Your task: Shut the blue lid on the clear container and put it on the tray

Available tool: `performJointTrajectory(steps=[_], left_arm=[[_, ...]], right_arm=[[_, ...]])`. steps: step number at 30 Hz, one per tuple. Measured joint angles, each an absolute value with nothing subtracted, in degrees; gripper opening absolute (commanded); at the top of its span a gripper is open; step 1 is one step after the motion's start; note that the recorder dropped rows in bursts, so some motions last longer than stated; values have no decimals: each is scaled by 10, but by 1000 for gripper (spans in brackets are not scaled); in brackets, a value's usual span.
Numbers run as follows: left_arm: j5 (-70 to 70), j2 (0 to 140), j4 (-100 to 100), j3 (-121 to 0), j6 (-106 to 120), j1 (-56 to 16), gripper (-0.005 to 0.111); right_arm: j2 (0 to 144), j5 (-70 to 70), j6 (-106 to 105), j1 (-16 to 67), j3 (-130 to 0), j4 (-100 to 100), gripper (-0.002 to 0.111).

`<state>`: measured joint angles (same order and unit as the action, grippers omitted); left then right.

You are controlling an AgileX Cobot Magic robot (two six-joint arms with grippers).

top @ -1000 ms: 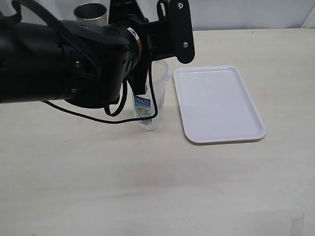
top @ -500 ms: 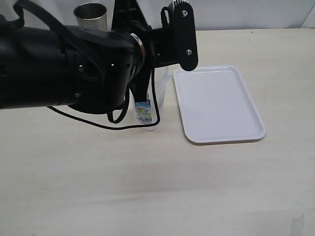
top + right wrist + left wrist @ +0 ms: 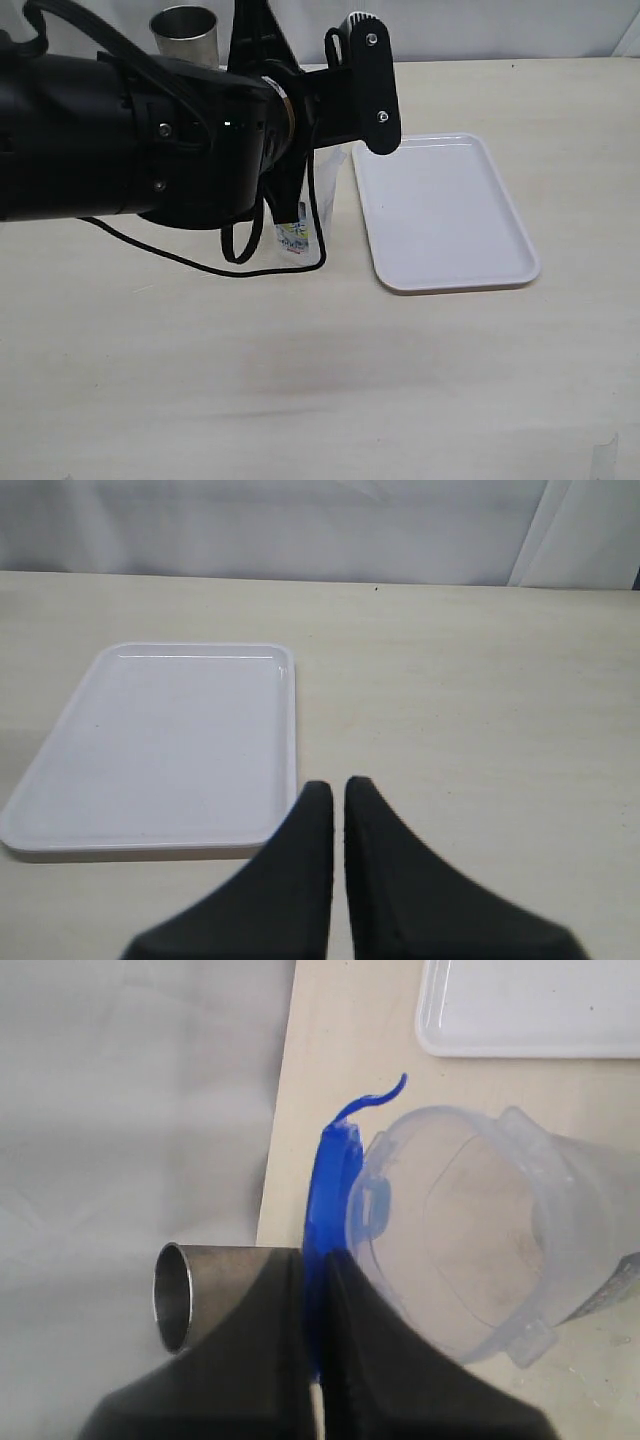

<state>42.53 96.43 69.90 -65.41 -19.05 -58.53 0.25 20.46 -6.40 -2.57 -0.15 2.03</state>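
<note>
My left gripper is shut on the blue lid, which I see edge-on, standing beside the open mouth of the clear container. The lid's edge sits close against the container's rim; one thin blue flap curls outward. In the exterior view the left arm covers most of the clear container; only its lower part with the printed label shows, standing on the table just left of the tray. The lid is hidden there. My right gripper is shut and empty, hovering over the table near a corner of the tray.
A steel cup stands at the table's back edge behind the left arm, and in the left wrist view the steel cup is right beside one finger. A black cable loops down from the arm in front of the container.
The left arm has shifted slightly down over the container. The container's visible lower part stands just as upright as a second ago.
</note>
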Motion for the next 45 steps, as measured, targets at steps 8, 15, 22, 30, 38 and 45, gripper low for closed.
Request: performJointTrajectory(steps=[8, 15, 22, 30, 38, 45], left_arm=[[418, 964, 654, -654, -156, -585, 0], [416, 964, 636, -654, -147, -585, 0], [392, 964, 578, -654, -101, -585, 0], [389, 964, 563, -654, -83, -585, 0], [394, 964, 535, -654, -33, -585, 0], [394, 964, 535, -654, -27, -585, 0]], right_arm=[[3, 205, -64, -26, -2, 20, 4], [3, 205, -64, -26, -2, 20, 4], [3, 205, -64, -26, -2, 20, 4], [3, 205, -64, -26, -2, 20, 4], [3, 205, -64, -26, -2, 20, 4], [3, 205, -64, -26, -2, 20, 4]])
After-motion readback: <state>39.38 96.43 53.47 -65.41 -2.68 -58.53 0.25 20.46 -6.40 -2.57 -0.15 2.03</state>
